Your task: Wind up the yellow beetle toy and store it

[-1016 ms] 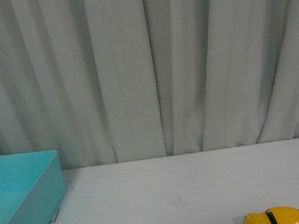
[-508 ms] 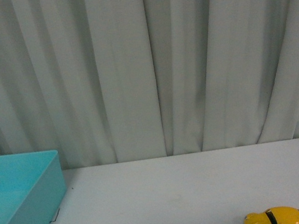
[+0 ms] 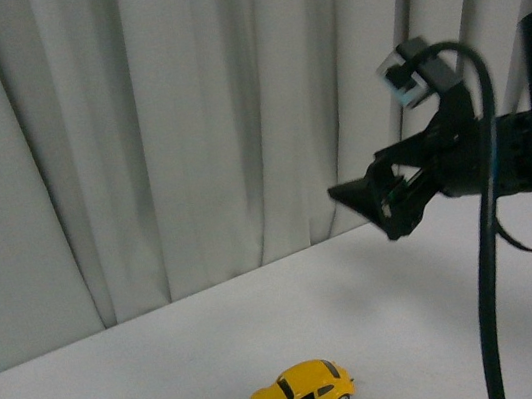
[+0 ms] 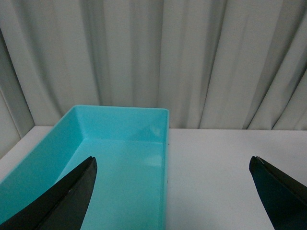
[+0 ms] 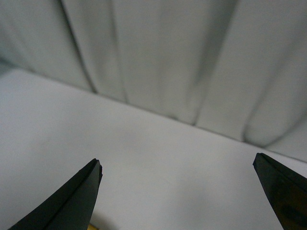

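Likely light, rigid and slick, the yellow beetle toy (image 3: 299,397) stands on the tabletop (image 3: 123,384) below the raised right hand (image 5: 176,159), well apart from it. Both that hand and the left hand (image 4: 172,159) are spread wide and empty. A pinch across its doors should slip less than one on the rounded roof.

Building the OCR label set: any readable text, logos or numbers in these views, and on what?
None readable.
The yellow toy car shows no legible plate or badge, the teal bin is plain, and the small box on the arm is too blurred to tell.
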{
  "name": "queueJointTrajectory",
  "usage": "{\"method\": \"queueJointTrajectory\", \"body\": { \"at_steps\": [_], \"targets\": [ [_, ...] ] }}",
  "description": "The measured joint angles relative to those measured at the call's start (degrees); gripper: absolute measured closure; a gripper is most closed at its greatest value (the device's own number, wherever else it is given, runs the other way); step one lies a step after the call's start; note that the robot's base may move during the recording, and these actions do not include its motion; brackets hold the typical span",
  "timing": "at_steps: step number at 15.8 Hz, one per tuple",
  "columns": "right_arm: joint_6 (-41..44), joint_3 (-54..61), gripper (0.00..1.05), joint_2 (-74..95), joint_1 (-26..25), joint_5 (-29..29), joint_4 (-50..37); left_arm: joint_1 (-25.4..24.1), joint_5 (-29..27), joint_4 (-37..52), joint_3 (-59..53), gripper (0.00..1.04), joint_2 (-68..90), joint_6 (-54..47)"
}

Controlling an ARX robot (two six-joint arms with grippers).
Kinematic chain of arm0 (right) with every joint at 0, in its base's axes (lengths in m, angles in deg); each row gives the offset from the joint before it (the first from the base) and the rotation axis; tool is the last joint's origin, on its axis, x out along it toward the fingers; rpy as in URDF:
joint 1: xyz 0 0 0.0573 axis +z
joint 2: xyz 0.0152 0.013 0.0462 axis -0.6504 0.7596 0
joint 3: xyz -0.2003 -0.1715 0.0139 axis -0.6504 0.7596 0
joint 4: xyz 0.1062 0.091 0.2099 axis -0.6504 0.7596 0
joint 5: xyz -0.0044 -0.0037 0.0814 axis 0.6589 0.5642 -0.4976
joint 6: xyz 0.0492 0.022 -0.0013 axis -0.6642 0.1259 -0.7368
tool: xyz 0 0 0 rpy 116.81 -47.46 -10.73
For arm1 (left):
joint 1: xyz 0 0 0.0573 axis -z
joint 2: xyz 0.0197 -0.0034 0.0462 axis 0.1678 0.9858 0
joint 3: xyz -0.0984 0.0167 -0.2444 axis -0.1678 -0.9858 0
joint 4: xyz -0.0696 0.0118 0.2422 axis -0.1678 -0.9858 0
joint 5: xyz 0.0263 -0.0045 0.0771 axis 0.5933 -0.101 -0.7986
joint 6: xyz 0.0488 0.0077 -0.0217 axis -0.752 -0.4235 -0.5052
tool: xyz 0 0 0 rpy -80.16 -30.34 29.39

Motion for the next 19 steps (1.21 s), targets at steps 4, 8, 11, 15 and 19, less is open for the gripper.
{"method": "queueJointTrajectory", "body": {
  "at_steps": [4,8,11,15,19],
  "targets": [
    [21.5,-13.0,0.06,8.4,3.4,-12.4,25.6,0.0,0.0,0.0,0.0,0.07,0.0,0.0],
    [46.1,-21.6,0.06,15.9,4.7,-11.0,48.1,0.0,0.0,0.0,0.0,0.07,0.0,0.0],
    [61.8,-26.3,0.06,19.8,6.5,-7.6,57.6,0.0,0.0,0.0,0.0,0.07,0.0,0.0],
    [75.1,-29.5,0.06,25.1,9.2,-4.5,61.2,0.0,0.0,0.0,0.0,0.07,0.0,0.0],
    [78.0,-32.6,0.06,27.6,12.1,-3.7,63.3,0.0,0.0,0.0,0.0,0.07,0.0,0.0]
  ]
}}
